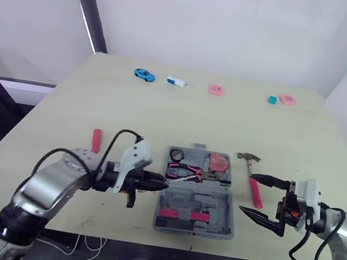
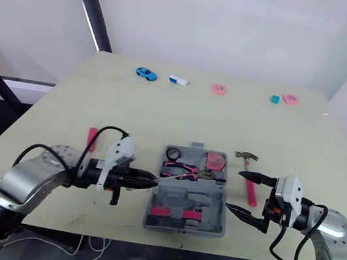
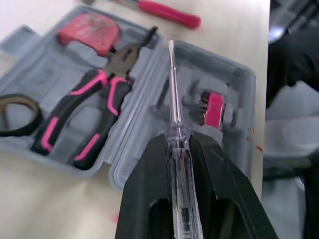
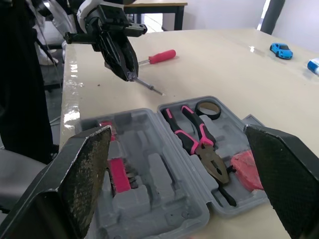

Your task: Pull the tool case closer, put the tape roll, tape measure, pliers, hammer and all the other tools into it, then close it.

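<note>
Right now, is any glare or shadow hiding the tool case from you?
Left eye view: even light, tool case plain. Right wrist view: glare streaks the table edge only, off the case. Left wrist view: no glare; the held screwdriver crosses the case.

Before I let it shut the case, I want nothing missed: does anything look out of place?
Nothing looks spilled or broken, but three tools are outside the case: the hammer lies on the table right of it, a red screwdriver lies left of it, and the left fingers hold a clear screwdriver.
</note>
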